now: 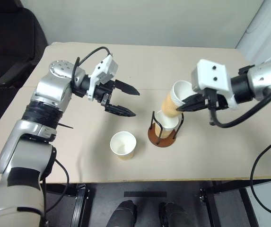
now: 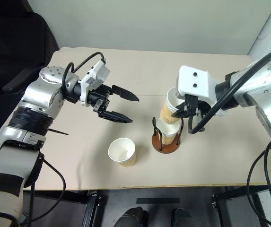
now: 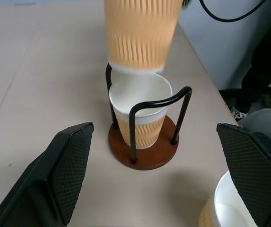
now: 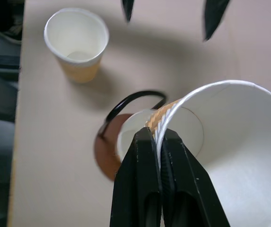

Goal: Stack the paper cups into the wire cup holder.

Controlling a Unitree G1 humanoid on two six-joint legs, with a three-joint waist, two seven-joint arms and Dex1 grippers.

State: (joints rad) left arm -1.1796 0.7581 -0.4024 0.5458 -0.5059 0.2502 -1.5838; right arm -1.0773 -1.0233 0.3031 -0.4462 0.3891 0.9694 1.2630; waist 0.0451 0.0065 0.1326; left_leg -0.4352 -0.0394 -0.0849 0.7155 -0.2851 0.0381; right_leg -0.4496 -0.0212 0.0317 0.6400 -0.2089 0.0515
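Right hand point(image 1: 188, 101) pinches a paper cup point(image 1: 177, 98) above the wire cup holder point(image 1: 163, 135)

The left arm reaches in from the left side, its forearm angled toward the middle, wrist bent so the left hand point(image 1: 125, 100) points to the right and slightly downward. Its two black fingers are spread wide apart with nothing between them. The right arm comes in from the right, and the right hand point(image 4: 159, 142) tilts downward, fingers pinched together on a cup's rim.
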